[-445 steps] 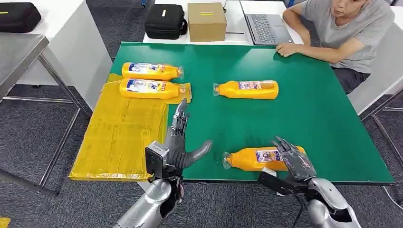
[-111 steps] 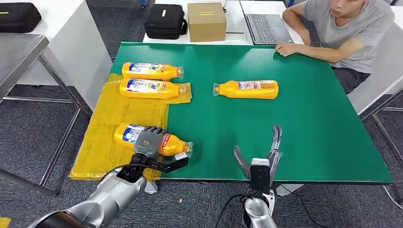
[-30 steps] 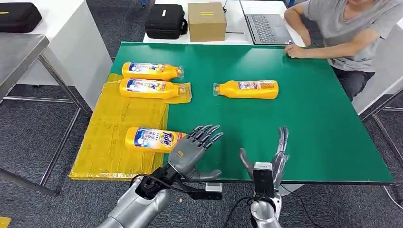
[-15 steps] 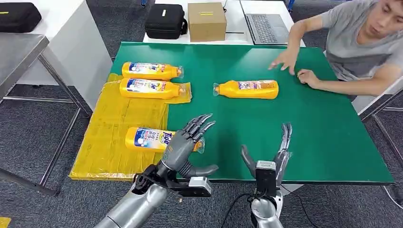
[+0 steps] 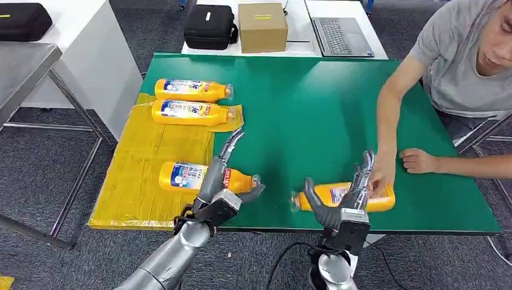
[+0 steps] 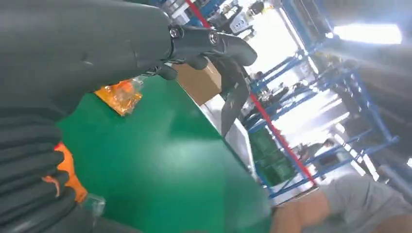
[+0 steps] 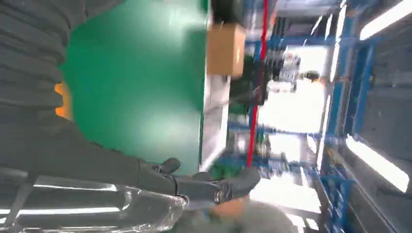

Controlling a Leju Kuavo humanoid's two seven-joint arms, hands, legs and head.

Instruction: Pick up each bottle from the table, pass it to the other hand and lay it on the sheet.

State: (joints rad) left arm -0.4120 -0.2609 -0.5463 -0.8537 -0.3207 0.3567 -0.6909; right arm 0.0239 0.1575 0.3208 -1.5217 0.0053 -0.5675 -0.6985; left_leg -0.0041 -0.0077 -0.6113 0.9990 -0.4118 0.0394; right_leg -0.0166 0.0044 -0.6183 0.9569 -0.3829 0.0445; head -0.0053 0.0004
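Observation:
Orange bottles lie on their sides. One (image 5: 190, 90) rests on the green table (image 5: 302, 103) at the far left, and a second (image 5: 187, 112) lies on the yellow sheet (image 5: 151, 151). A third (image 5: 184, 176) lies at the sheet's near right edge, its neck over the green. My left hand (image 5: 220, 181) stands just in front of it, fingers spread and holding nothing; its wrist view shows that bottle (image 6: 68, 170) beside the fingers. Another bottle (image 5: 380, 199) lies near the front edge with a person's hand (image 5: 381, 176) on it. My right hand (image 5: 345, 202) is held up open just in front of this bottle.
The person leans in from the right, with the other hand (image 5: 416, 161) resting on the table. Behind the table stand a black bag (image 5: 209, 25), a cardboard box (image 5: 262, 26) and a laptop (image 5: 341, 36). A metal table (image 5: 24, 66) is at the left.
The person has taken the bottle from the table's middle and set it near the front edge by my right hand. My left hand has turned upright beside the third bottle.

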